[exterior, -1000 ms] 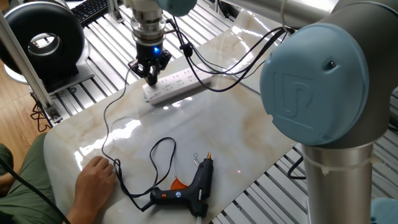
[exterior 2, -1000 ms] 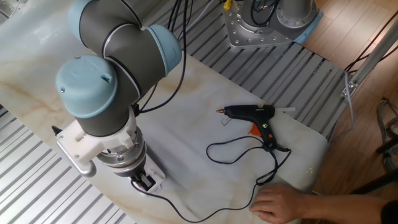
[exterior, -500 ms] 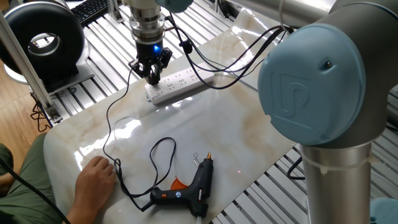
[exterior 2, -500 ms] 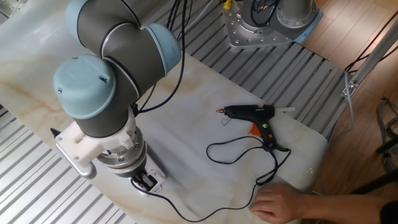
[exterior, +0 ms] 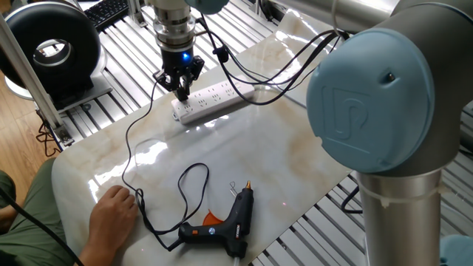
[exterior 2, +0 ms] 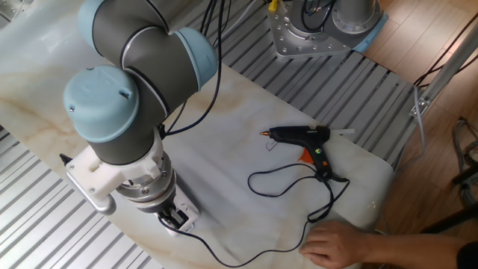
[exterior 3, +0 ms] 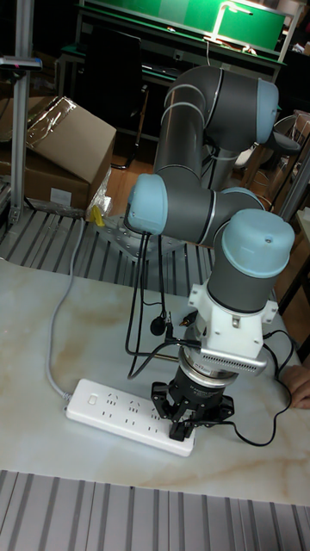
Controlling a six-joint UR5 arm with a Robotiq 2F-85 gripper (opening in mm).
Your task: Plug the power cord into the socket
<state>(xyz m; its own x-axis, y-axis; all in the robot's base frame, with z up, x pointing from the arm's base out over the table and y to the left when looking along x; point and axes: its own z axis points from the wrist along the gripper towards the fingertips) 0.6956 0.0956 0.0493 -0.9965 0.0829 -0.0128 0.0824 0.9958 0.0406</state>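
The gripper (exterior: 181,90) stood over one end of the white power strip (exterior: 222,97), its jaws drawn in around a small dark thing that seemed to be the plug (too small to be sure), right at the strip's top face; whether the prongs sat in the holes could not be told. The tall fixed view showed the whole strip (exterior 3: 120,410) and its pale grey cable (exterior 3: 58,322) trailing off across the tabletop (exterior 3: 52,465); the other fixed view showed only a corner of the strip (exterior 2: 187,217) under the gripper (exterior 2: 174,219). The thin black cord (exterior 2: 287,243) ran from there past a person's hand (exterior 2: 336,243) to the glue gun (exterior 2: 306,138); that hand (exterior: 112,214) lay flat on the marble, near the cord (exterior: 133,140).
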